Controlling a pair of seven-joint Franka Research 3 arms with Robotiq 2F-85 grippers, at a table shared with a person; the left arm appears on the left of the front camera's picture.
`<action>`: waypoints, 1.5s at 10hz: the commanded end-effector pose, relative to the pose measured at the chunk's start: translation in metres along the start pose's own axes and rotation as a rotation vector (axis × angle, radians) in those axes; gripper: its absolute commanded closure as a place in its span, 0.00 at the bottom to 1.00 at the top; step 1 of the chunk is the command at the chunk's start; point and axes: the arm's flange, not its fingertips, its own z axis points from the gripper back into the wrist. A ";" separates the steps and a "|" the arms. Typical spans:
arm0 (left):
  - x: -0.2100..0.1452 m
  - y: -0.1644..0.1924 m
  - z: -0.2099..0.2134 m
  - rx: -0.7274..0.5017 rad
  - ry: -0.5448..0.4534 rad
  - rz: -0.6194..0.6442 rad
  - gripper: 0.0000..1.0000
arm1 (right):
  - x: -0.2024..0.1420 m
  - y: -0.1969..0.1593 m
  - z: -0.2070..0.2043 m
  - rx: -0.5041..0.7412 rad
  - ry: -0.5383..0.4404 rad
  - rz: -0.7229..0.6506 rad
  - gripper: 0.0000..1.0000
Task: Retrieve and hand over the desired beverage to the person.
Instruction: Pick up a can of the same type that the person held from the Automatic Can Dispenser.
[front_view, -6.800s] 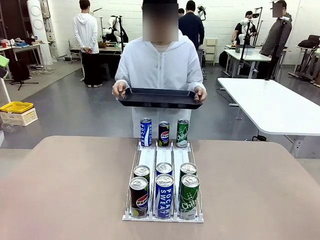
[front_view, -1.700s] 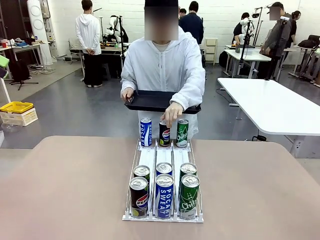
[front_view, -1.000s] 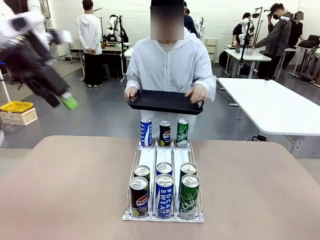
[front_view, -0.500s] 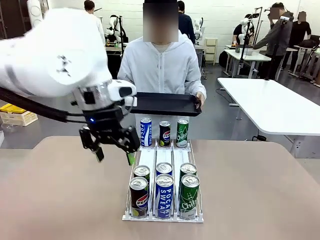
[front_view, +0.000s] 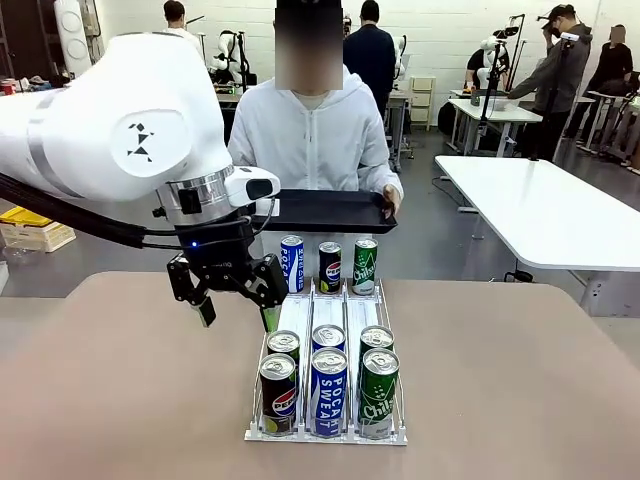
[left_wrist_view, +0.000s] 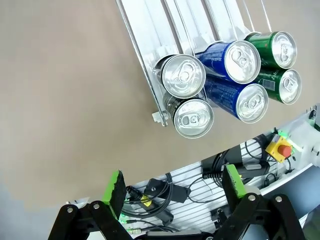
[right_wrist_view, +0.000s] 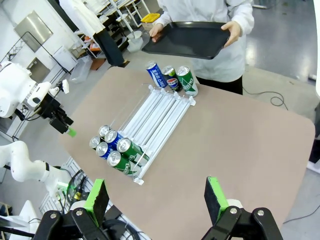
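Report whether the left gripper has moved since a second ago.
Yes. In the front view the left gripper swung down and right, ending beside the left rail of the can rack.

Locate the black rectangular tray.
In the front view, the black rectangular tray is at centre, held by the person beyond the far edge of the table.

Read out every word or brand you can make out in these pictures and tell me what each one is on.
"POCARI SWEAT": front blue can.
"Chil", the rest turned out of sight: front green can.
Pepsi globe logo, no readable word: front black can.
Too small to read surely: far blue can, far black can, far green can.
Wrist views: the print on the cans is too blurred to read.
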 end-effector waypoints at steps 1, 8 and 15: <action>-0.004 0.002 0.003 0.013 0.004 -0.007 0.00 | 0.002 -0.001 -0.002 0.033 -0.021 0.010 0.00; -0.004 -0.027 -0.039 0.102 -0.012 0.183 0.00 | 0.002 -0.001 -0.002 0.033 -0.021 0.010 0.00; -0.009 -0.049 -0.077 0.154 -0.071 0.129 0.00 | 0.002 -0.001 -0.002 0.033 -0.021 0.010 0.00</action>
